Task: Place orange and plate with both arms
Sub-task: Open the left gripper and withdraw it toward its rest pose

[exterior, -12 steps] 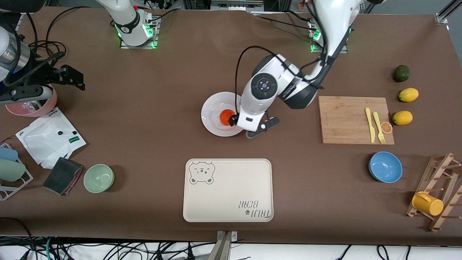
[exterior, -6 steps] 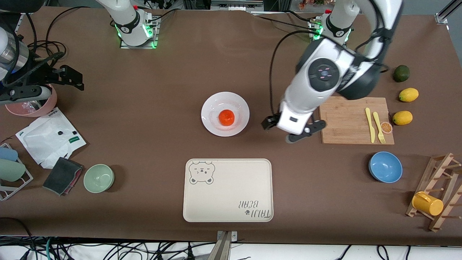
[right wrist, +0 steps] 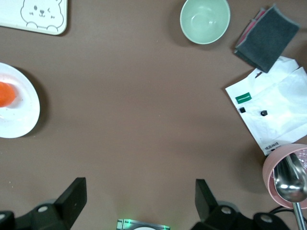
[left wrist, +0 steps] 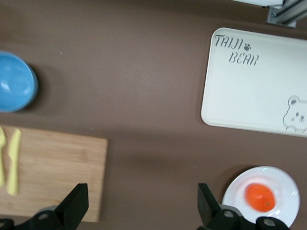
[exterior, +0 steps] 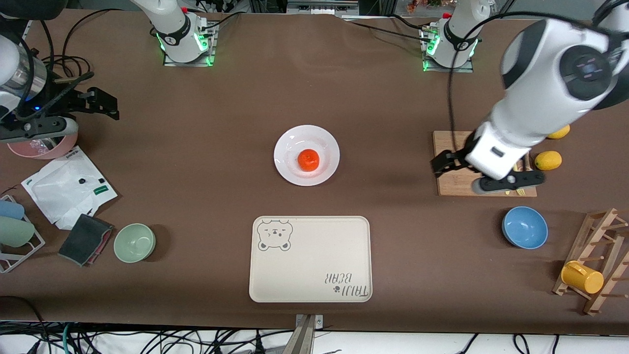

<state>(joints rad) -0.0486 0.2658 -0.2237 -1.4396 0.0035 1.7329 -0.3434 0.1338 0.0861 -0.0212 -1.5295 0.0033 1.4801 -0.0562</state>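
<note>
The white plate (exterior: 294,142) lies mid-table with the orange (exterior: 308,160) resting on it, untouched. My left gripper (exterior: 471,173) hangs open and empty over the edge of the wooden cutting board (exterior: 462,147), well off toward the left arm's end from the plate. In the left wrist view the left gripper (left wrist: 141,211) frames bare table, with the plate (left wrist: 284,182) and the orange (left wrist: 259,198) to one side. My right gripper (exterior: 64,115) waits open and empty at the right arm's end, above a pink bowl (exterior: 44,147). The right wrist view shows the right gripper (right wrist: 139,203), the plate (right wrist: 21,117) and the orange (right wrist: 5,94).
A beige bear-print tray (exterior: 309,258) lies nearer the camera than the plate. A blue bowl (exterior: 525,227), lemons (exterior: 548,160), a wooden rack (exterior: 597,265) with a yellow cup stand at the left arm's end. A green bowl (exterior: 134,242), dark cloth (exterior: 86,238) and white bag (exterior: 66,187) lie at the right arm's end.
The left arm has drawn away from the plate, swinging toward its own end of the table to above the cutting board. The orange stays on the plate. The right arm barely moved.
</note>
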